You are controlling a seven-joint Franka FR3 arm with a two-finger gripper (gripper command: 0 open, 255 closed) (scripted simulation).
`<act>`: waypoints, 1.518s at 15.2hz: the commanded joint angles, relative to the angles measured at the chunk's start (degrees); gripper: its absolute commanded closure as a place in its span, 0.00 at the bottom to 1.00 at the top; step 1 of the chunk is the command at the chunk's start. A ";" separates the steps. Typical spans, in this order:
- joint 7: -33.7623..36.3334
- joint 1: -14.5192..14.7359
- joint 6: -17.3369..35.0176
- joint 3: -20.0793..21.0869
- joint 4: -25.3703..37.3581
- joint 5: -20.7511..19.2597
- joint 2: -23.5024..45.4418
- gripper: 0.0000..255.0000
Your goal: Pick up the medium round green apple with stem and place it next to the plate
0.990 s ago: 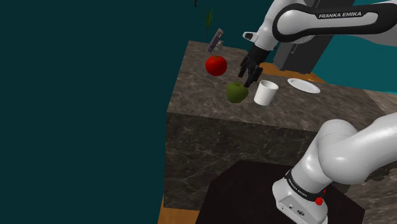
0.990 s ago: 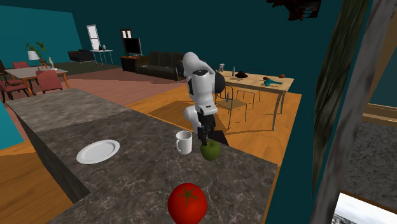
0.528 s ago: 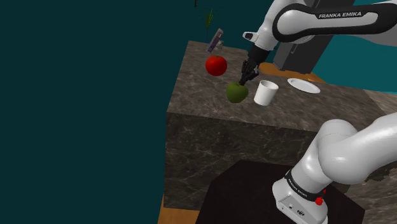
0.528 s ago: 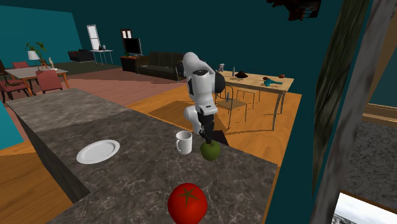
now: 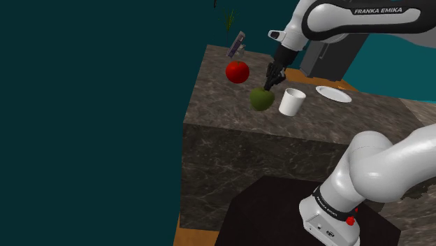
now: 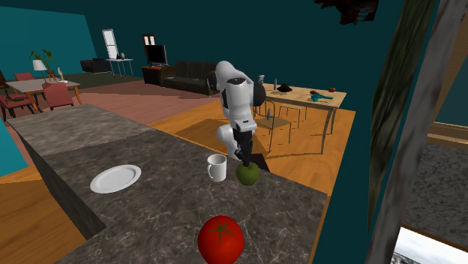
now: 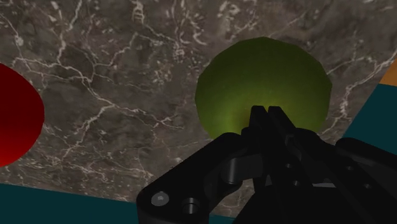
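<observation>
Beside the white cup on the marbled counter, black hand tight on the green apple

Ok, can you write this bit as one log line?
gripper: shut on apple | apple: beside mug | plate: other side of mug

The brand name "FRANKA EMIKA" stands in white capitals on a black band on the upper link of the arm, at the top right of the shoulder view. A second, shorter line of white lettering runs along a black band on the arm's base link, just above the stand; it is too small to read.
</observation>
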 commanded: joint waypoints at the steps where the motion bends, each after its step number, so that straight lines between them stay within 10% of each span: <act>1: 0.07 0.08 -1.55 0.14 1.61 0.11 0.07 1.00; 23: 0.85 1.17 -17.89 1.30 20.89 1.42 3.02 1.00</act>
